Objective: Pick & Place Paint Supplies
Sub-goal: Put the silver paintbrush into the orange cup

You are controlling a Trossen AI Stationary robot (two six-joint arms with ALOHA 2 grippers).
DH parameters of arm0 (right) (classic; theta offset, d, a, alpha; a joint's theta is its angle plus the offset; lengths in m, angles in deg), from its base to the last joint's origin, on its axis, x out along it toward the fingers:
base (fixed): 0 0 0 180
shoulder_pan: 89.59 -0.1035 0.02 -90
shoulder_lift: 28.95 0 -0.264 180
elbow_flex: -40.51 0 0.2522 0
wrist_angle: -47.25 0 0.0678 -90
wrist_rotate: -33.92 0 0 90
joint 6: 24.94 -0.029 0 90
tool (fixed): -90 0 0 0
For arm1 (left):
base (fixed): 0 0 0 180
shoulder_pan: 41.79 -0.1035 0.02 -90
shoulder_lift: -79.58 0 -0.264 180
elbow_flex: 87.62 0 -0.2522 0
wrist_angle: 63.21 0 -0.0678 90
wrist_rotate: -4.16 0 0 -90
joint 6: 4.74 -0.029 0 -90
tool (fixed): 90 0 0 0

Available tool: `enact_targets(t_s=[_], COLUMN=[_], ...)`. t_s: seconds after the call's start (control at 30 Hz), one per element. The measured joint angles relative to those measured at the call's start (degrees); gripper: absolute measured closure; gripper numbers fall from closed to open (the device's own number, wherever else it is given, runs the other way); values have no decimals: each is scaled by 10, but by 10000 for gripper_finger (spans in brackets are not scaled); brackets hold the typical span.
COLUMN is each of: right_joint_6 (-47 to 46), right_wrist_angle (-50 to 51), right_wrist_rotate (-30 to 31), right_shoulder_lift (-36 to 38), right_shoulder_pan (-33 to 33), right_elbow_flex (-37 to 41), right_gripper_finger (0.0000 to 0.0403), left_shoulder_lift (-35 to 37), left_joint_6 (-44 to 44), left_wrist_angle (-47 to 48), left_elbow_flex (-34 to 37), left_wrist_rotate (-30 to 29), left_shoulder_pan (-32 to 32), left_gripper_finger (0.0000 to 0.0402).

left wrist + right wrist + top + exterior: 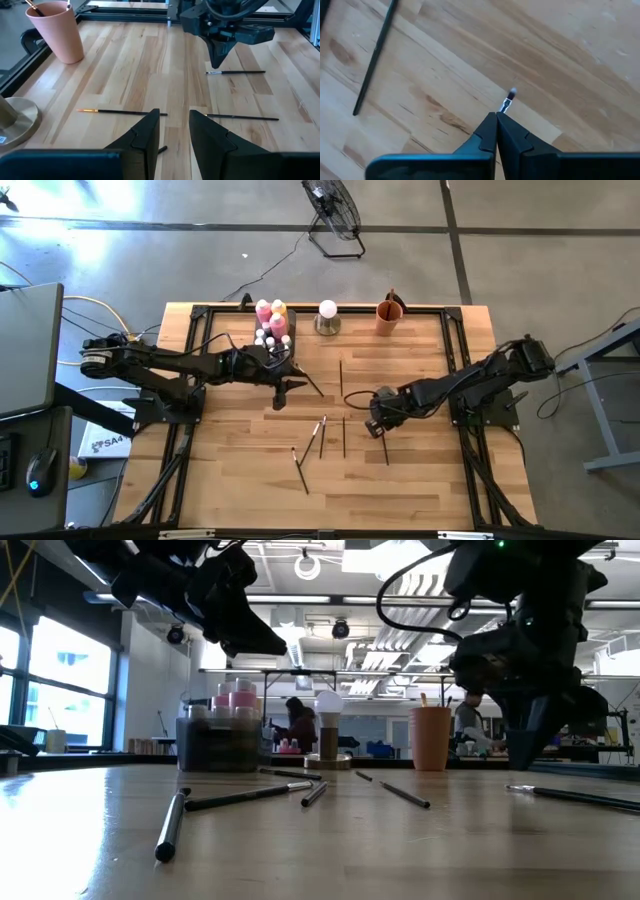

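Note:
Several thin dark paintbrushes lie flat on the wooden table, among them one (342, 377) at mid-table and a pair (320, 436) nearer the front. Pink and yellow paint bottles (271, 312) and tiny white-capped ones stand in a grey tray (285, 340) at the far left. My left gripper (283, 392) hovers open beside the tray, nothing between its fingers (145, 137). My right gripper (496, 116) is shut and points steeply down at the bristle end of one paintbrush (385, 447). That brush's handle runs toward the near edge. My right gripper has its shut fingertips right at the brush's silver ferrule (506, 104), coming from above. The bristle tip pokes out past them; the fingers hide the handle. The brush (235, 72) looks flat on the table. Whether the tips touch it, I cannot tell.
An orange cup (389, 315) with a brush in it stands at the far edge, right of centre. A white ball on a metal base (327, 317) stands beside it. Black frame rails (455, 350) run along the table's sides. Bare wood lies toward the near edge.

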Motion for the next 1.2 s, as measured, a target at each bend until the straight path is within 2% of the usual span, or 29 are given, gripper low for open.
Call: enact_targets(t_s=[0.17, 0.8, 1.2], right_joint_6=[26, -17, 15], right_wrist_angle=[-8, -5, 3], right_wrist_rotate=[14, 14, 38], right_shoulder_lift=[0, 0, 0], right_shoulder_pan=[0, 4, 4], right_elbow_flex=[0, 0, 0], right_gripper_finger=[401, 401, 401], left_shoulder_lift=[0, 0, 0], left_joint_6=[0, 1, 1], left_wrist_angle=[1, 3, 3], left_elbow_flex=[0, 0, 0], left_wrist_rotate=[0, 0, 0], left_shoulder_pan=[0, 0, 0], left_gripper_finger=[298, 298, 298])
